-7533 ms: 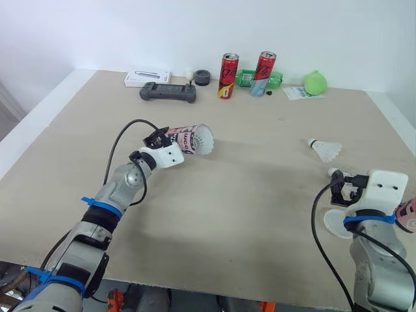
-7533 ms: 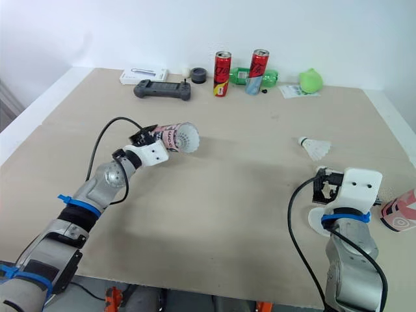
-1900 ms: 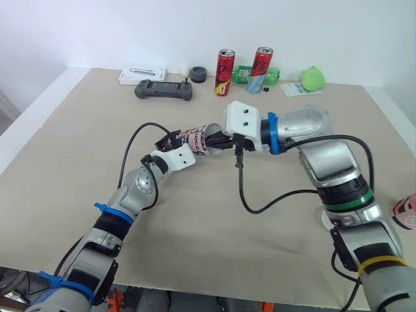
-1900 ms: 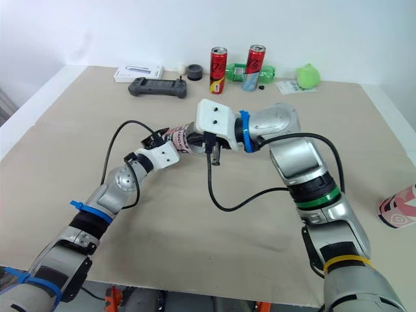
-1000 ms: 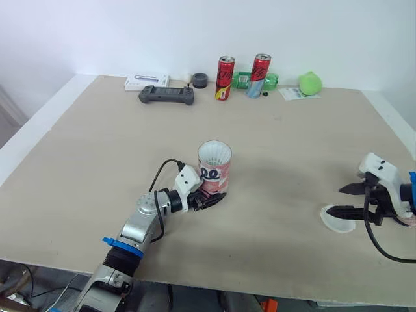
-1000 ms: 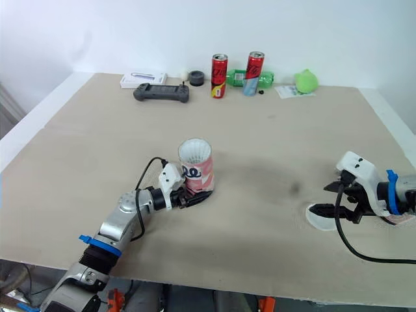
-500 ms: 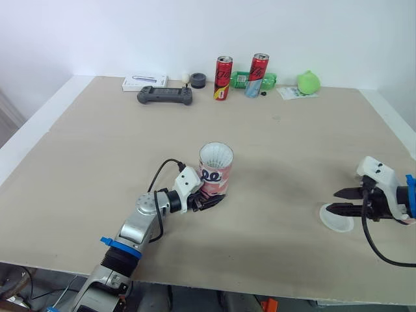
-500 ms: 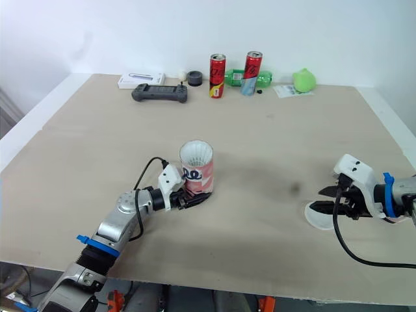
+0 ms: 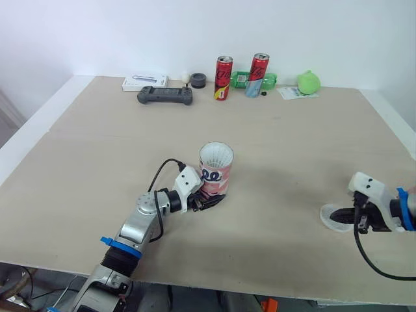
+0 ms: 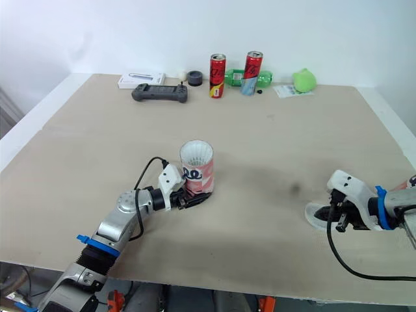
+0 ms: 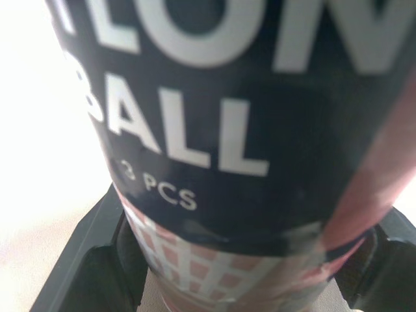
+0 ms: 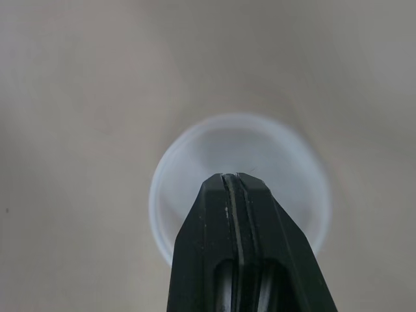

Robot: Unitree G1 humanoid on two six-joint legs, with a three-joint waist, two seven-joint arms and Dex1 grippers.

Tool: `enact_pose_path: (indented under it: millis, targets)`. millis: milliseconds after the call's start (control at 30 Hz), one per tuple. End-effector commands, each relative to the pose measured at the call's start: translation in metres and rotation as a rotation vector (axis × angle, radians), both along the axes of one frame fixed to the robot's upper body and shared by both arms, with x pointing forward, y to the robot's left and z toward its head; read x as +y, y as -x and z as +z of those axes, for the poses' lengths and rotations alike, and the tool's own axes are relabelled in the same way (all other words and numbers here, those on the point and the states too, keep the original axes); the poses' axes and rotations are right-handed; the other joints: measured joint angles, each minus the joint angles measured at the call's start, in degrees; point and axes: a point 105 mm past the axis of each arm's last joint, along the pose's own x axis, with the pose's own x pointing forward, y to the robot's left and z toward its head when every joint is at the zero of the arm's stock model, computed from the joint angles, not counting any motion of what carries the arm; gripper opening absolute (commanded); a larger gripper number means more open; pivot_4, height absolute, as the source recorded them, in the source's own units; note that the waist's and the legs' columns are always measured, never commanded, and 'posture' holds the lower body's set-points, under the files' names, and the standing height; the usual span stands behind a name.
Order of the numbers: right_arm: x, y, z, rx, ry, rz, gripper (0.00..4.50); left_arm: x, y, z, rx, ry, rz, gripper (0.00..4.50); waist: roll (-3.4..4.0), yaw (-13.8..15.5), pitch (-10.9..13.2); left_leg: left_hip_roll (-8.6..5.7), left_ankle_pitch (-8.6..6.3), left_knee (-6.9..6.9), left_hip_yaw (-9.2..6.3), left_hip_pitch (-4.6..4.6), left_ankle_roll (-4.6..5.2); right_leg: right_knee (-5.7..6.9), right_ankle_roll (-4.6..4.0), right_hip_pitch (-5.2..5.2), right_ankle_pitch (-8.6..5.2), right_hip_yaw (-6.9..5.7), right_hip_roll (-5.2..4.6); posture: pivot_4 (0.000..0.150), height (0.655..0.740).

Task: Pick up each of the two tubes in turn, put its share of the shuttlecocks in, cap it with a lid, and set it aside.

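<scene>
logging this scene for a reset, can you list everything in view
tubes: two, one pink and dark, upright mid-table, one pink, at the right edge behind the right arm
shuttlecocks: count hidden, white, in the tube's open top
lid: one, clear white, flat on the table's right side
cans: two, red, far edge
bottle: one, green, lying behind the cans
round thing: one, green, far right
controller: one, dark grey, far left
box: one, white, behind the controller
table: one, beige
left gripper: black, clamped on the tube's base
right gripper: black, shut, over the lid
</scene>
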Motion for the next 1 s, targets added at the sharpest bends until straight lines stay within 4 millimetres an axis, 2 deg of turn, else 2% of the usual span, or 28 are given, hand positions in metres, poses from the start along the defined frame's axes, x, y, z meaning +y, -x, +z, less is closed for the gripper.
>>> enact_pose_path:
  millis: [33, 200, 333, 400, 500, 533, 567, 800, 933, 1000]
  targets:
    - [-0.002, 0.008, -0.009, 0.046, 0.053, 0.029, 0.01, 0.001, 0.000, 0.000, 0.006, -0.010, 0.002, 3.05, -0.06, 0.00, 0.00, 0.00, 0.00, 0.00, 0.00, 0.00, 0.00, 0.00, 0.00, 0.00, 0.00, -0.01, 0.00, 0.150, 0.7400]
    - [0.002, 0.007, -0.017, 0.053, 0.059, 0.042, 0.01, 0.001, 0.000, 0.000, 0.008, -0.011, 0.003, 3.05, -0.48, 0.00, -0.15, 0.01, 0.00, 0.01, 0.00, 0.01, -0.01, -0.01, 0.00, 0.02, 0.00, -0.01, 0.00, 0.150, 0.7400]
    - [0.005, 0.004, -0.019, 0.056, 0.031, 0.019, 1.44, 0.001, 0.000, 0.000, 0.008, -0.013, 0.003, 3.05, -0.81, -0.01, -0.23, 0.03, -0.01, 0.01, 0.00, 0.03, -0.01, -0.02, 0.00, 0.03, 0.00, -0.02, 0.00, 0.150, 0.7400]
    - [0.004, 0.002, -0.018, 0.049, 0.028, 0.011, 2.36, 0.001, 0.000, 0.000, 0.008, -0.013, 0.003, 3.05, -0.86, -0.01, -0.23, 0.03, -0.01, 0.03, 0.00, 0.03, -0.01, -0.03, 0.00, 0.04, 0.00, -0.01, 0.00, 0.150, 0.7400]
    - [0.003, 0.001, -0.018, 0.046, 0.029, 0.006, 3.98, 0.001, 0.000, 0.000, 0.009, -0.015, 0.003, 3.05, -0.86, 0.00, -0.23, 0.02, -0.01, 0.02, 0.00, 0.03, -0.01, -0.03, 0.00, 0.04, 0.00, -0.01, 0.00, 0.150, 0.7400]
    - [0.003, 0.001, -0.018, 0.046, 0.029, 0.006, 4.33, 0.001, 0.000, 0.000, 0.009, -0.015, 0.003, 3.05, -0.94, -0.05, -0.28, 0.03, -0.01, 0.01, 0.00, 0.03, -0.01, -0.03, 0.00, 0.03, 0.00, -0.02, 0.00, 0.150, 0.7400]
    - [0.002, 0.001, -0.018, 0.047, 0.028, 0.005, 4.47, 0.001, 0.000, 0.000, 0.009, -0.016, 0.004, 3.05, -1.03, -0.07, -0.34, 0.07, -0.02, 0.00, 0.00, 0.05, -0.01, -0.03, 0.00, 0.03, 0.00, -0.03, 0.01, 0.150, 0.7400]
    - [0.004, -0.001, -0.018, 0.040, 0.000, 0.017, 4.47, 0.001, 0.000, 0.000, 0.009, -0.015, 0.005, 3.05, -1.09, -0.06, -0.34, 0.09, -0.03, 0.01, 0.03, 0.06, -0.03, -0.04, 0.00, 0.03, 0.00, -0.03, 0.01, 0.150, 0.7400]
    - [0.008, -0.004, -0.012, 0.015, -0.025, 0.027, 4.47, 0.000, 0.000, 0.000, 0.011, -0.012, 0.003, 3.05, -1.08, -0.06, -0.34, 0.09, -0.03, 0.01, 0.03, 0.06, -0.03, -0.04, 0.00, 0.02, 0.00, -0.03, 0.01, 0.150, 0.7400]
    - [0.009, -0.007, -0.003, -0.015, -0.044, 0.027, 4.47, -0.001, 0.000, 0.001, 0.011, -0.010, 0.000, 3.05, -1.07, -0.06, -0.34, 0.09, -0.03, 0.01, 0.04, 0.06, -0.03, -0.04, 0.00, 0.01, 0.00, -0.03, 0.01, 0.150, 0.7400]
